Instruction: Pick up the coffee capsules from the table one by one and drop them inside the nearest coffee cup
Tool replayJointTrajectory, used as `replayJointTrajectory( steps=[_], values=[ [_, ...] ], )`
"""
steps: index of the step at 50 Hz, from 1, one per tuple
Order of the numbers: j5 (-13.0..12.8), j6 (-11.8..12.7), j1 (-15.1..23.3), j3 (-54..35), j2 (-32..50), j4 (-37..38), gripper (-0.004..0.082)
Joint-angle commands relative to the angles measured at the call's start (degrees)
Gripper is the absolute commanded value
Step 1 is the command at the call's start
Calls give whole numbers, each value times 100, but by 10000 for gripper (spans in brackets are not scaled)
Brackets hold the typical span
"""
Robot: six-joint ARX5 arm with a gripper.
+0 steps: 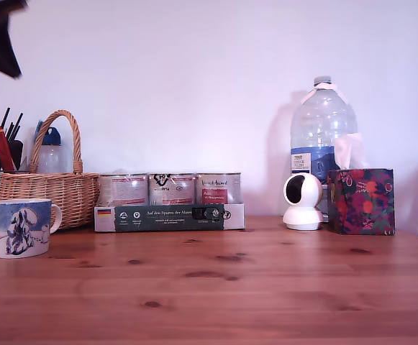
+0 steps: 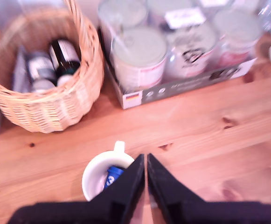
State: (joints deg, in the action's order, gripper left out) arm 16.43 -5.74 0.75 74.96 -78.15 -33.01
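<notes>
On the knotty, grained pine table (image 1: pixel 266 287), one glazed ceramic cup (image 1: pixel 20 227) stands just beside the woven wicker basket (image 1: pixel 49 188) at the exterior view's left, one blue capsule (image 2: pixel 112 176) inside it, while the black gripper (image 2: pixel 146 161) hovers above its rim, tapered jaws pressed together, empty.

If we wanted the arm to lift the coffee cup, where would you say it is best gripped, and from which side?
I would grip the coffee cup by its rim wall, coming down from above. It stands upright with its mouth open, so one finger could likely slip inside and one outside. Pick a stretch away from the white handle, which points toward the box of cans. The end effector is shut now.
</notes>
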Motion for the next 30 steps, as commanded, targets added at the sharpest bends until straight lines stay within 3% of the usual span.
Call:
replayJointTrajectory(
  steps=[1, 19, 30],
  values=[
    [2, 85, -13, -455, 273, 184, -20],
    [-201, 544, -13, -2581, 2253, 1266, -19],
    [-258, 634, -13, -3646, 3324, 1589, -19]
  ],
)
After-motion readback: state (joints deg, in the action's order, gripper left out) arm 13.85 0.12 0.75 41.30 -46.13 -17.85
